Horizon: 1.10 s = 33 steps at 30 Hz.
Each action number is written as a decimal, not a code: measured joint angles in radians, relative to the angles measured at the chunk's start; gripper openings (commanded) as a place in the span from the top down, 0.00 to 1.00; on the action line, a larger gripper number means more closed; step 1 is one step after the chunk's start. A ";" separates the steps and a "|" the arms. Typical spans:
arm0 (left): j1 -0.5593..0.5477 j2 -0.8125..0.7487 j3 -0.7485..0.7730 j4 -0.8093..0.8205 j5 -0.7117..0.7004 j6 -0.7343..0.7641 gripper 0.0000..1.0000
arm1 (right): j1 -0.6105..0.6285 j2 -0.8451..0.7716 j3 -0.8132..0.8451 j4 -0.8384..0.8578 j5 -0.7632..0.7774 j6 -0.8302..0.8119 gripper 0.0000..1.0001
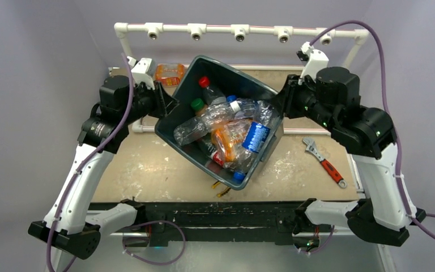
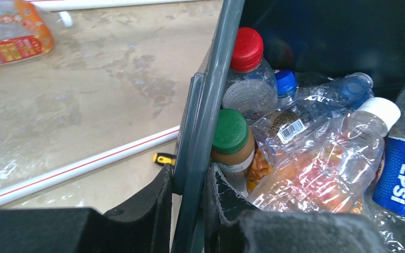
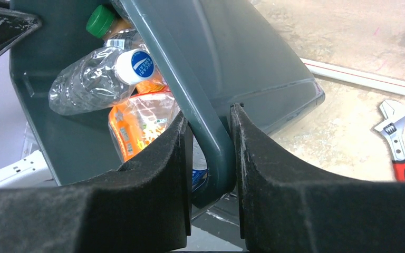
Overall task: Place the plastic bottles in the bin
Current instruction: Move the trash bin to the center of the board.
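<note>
- While both arms hold the large rectangular dark teal plastic bin [image 1: 235,76], the step in hand looks like shifting the bin, not picking.
- Left gripper [image 2: 190,179]: jaws pinched tight on the bin's left wall, one finger inside and one outside.
- Right gripper [image 3: 211,137]: jaws closed partway onto the thick rolled rim of the right wall, and the rim fills the gap.
- The bin sits skewed to the table edges, between the two grippers. It looks tilted in the right wrist view, and it's off the table.
- A pile of clear, orange and green plastic bottles [image 1: 226,133] is inside; a green-capped one sits just beside the left inner finger.
- One loose orange-labelled clear plastic bottle [image 1: 170,73] lies on the table outside, just behind the left gripper, near the bin's far-left corner.
- Next, my read: move both arms in sync and keep the bin level so nothing spills. Then release the bin with both grippers.
- The red-handled adjustable wrench [image 1: 324,162] lies right of the bin, well apart. Ignore it.
</note>
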 measured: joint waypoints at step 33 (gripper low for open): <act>-0.720 0.352 0.127 0.156 -0.682 -0.032 1.00 | -0.016 -0.410 -0.389 0.027 0.469 -0.026 1.00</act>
